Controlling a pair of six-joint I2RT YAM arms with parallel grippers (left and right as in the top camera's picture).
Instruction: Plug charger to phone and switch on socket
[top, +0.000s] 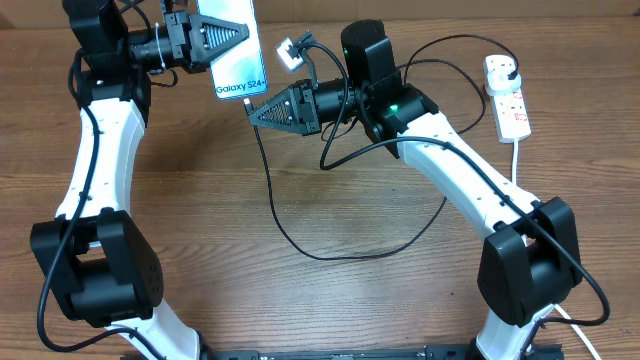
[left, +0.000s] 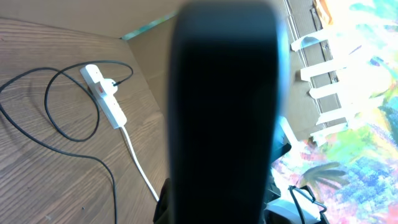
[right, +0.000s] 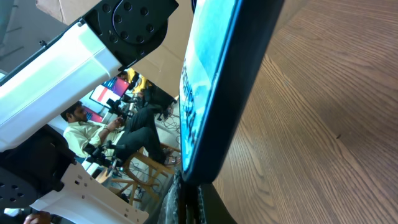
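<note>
One phone (top: 235, 70) is noted, slim and black-edged, its light-blue screen marked "Galaxy S24+" in dark letters near the lower short end. It is held off the table (top: 330, 310) at the far centre-left, clamped between the fingers of the left gripper (top: 240, 35). In the right wrist view the screen is seen at a slant and its lettering cannot be read.

One charger (top: 270, 175) is recorded: a thin black cable. Its connector end is gripped by the right gripper (top: 252, 109), whose jaws are drawn together on it just below the phone's lower end. From there the cable is looped across the table to a white plug (top: 500, 68), seated in the single socket (top: 508, 100).

The socket, a white strip with red switch markings, lies at the far right. One thick white cord (top: 516, 160) is attached to it.
</note>
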